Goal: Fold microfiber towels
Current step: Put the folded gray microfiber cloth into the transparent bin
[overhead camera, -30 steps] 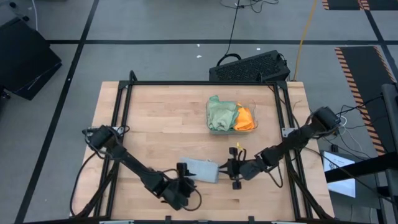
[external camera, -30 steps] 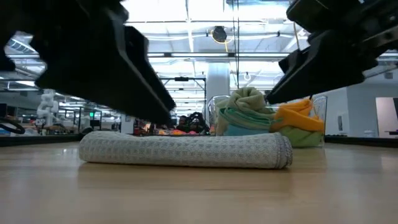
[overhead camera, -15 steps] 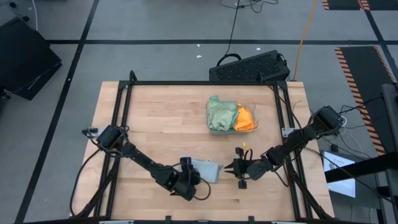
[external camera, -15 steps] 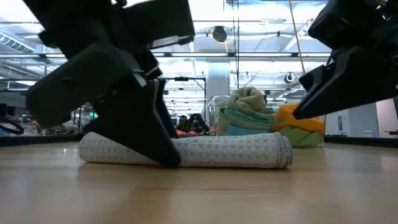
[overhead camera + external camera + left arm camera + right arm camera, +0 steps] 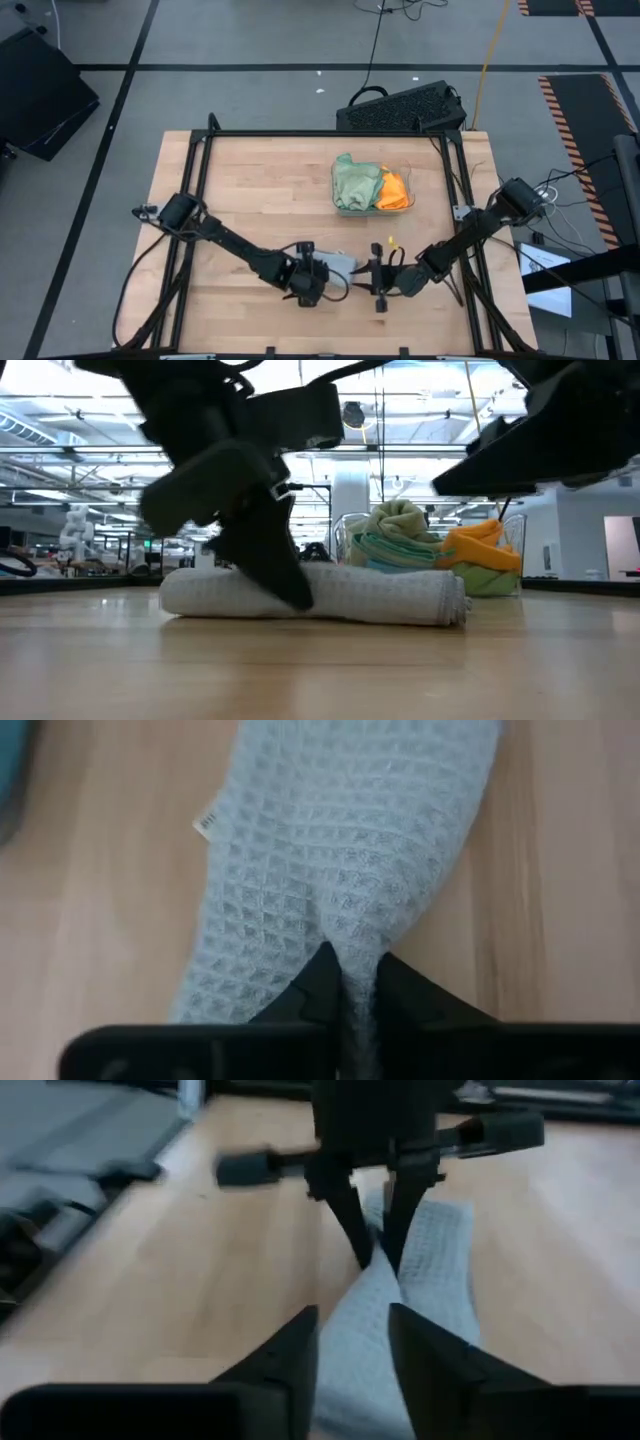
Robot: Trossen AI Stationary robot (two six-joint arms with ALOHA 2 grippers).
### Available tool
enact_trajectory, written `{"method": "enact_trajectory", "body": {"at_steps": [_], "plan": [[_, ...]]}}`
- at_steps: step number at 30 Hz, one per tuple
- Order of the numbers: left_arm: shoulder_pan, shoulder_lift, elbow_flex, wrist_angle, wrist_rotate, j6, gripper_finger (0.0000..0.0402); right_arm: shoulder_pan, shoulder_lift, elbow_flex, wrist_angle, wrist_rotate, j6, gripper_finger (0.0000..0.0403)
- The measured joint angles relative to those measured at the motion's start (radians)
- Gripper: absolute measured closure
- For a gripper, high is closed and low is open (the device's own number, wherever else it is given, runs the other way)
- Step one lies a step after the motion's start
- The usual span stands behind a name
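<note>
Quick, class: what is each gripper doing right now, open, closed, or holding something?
Left gripper: jaws closed, pinching the light grey towel.
Right gripper: jaws open, in the air near the other end of the same towel, not clamped.

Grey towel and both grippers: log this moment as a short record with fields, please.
held item: light grey towel, folded into a long roll-like bundle on the table
left gripper: shut, pinching a fold of the grey towel
right gripper: in the air near the towel's other end, fingers clear of the cloth, grip empty
tray: clear, holds sage green towel and orange towel
</note>
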Motion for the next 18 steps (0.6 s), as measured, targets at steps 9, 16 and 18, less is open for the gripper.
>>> {"method": "enact_trajectory", "body": {"at_steps": [9,16,18], "plan": [[0.073,-0.077,0.0,0.018,0.141,0.013,0.0381,0.019,0.084,0.111,-0.051,0.066,-0.171,0.0149],[0.096,-0.111,0.001,0.031,0.146,0.028,0.0367,0.06,0.062,0.113,-0.212,0.175,-0.159,0.0102],[0.096,-0.111,0.002,0.028,0.146,0.039,0.0369,0.067,0.04,0.113,-0.231,0.173,-0.14,0.0102]]}}
